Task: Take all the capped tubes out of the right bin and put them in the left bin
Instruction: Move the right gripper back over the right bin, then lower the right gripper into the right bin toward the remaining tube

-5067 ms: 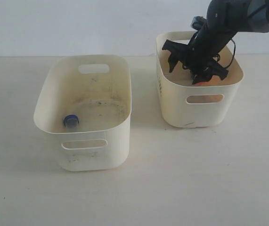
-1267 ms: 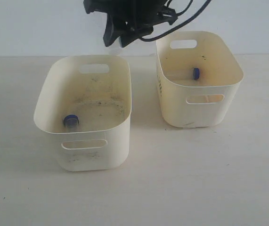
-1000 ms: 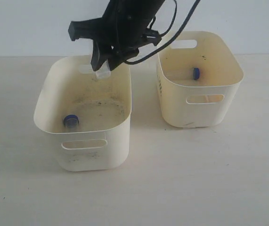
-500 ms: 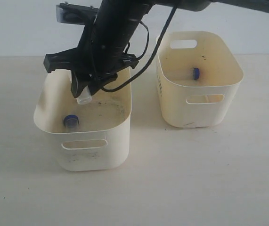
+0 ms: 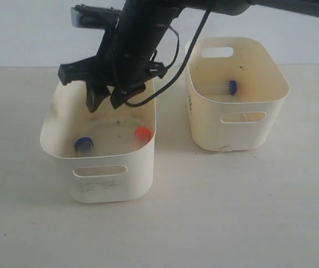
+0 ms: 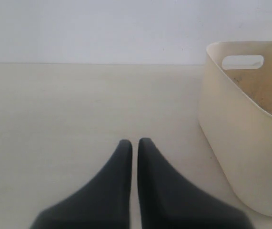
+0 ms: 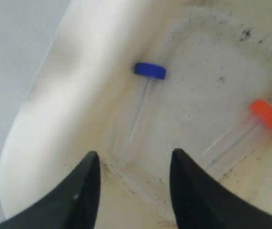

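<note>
The grimy left bin (image 5: 56, 120) holds a blue-capped tube (image 5: 84, 144) and an orange-capped tube (image 5: 143, 133). In the right wrist view both lie on its dirty floor, the blue-capped tube (image 7: 145, 95) and the orange-capped tube (image 7: 250, 129). My right gripper (image 5: 104, 100) hangs open over the back of this bin, nothing between its fingers (image 7: 135, 157). The yellowish right bin (image 5: 204, 131) holds a blue-capped tube (image 5: 232, 86). My left gripper (image 6: 135, 141) is shut and empty, low over the table beside the left bin (image 6: 231, 133). A fourth tube is not visible.
The right arm and its black cable (image 5: 190, 53) stretch across from the upper right, over the gap between the bins. A pale wall (image 5: 25, 30) stands behind the beige table (image 5: 232, 206).
The right gripper carried a tube from the right bin over the left bin, lowered, then opened. The orange-capped tube now lies on the left bin's floor.
</note>
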Controlling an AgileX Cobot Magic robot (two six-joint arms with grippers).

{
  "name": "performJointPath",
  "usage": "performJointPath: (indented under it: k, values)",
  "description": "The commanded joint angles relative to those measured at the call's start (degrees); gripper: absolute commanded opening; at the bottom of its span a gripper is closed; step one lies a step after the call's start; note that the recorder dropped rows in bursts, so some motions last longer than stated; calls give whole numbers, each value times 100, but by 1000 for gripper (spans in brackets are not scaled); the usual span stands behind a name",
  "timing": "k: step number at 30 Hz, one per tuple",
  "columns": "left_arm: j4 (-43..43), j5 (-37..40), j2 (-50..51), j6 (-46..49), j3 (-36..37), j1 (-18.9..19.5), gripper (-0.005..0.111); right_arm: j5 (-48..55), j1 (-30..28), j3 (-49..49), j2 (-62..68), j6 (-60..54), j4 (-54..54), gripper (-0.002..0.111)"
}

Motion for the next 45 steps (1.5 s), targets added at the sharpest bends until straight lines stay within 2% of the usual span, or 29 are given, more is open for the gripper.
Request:
performJointPath:
  k: [1, 4, 8, 11, 15, 18, 25, 45]
  values:
    - [-50, 3, -22, -12, 15, -23, 4, -225, -459, -32, -467, -20, -173, 20]
    - [-50, 3, -22, -12, 15, -23, 4, -261, -918, -32, -649, 21, -173, -1]
    - [-50, 3, -22, -12, 15, -23, 4, -342, -1746, -32, -679, 263, -226, 0]
    - [-50, 3, -22, -12, 15, -23, 4, -376, -2008, -32, -574, 472, -514, 0]
    - [-50, 3, -22, -12, 15, -23, 4, -380, -2021, -32, -186, 1190, -1460, 0]
    - [-50, 3, -22, -12, 15, -23, 4, -380, -2021, -32, 181, 1277, -1485, 0]
    - [-50, 3, -22, -12, 15, -23, 4, -29, -2471, -32, 576, 1416, -1210, 0]
    - [-50, 3, -22, -12, 15, -23, 4, -53, -2484, -21, 945, 1186, -1731, 0]
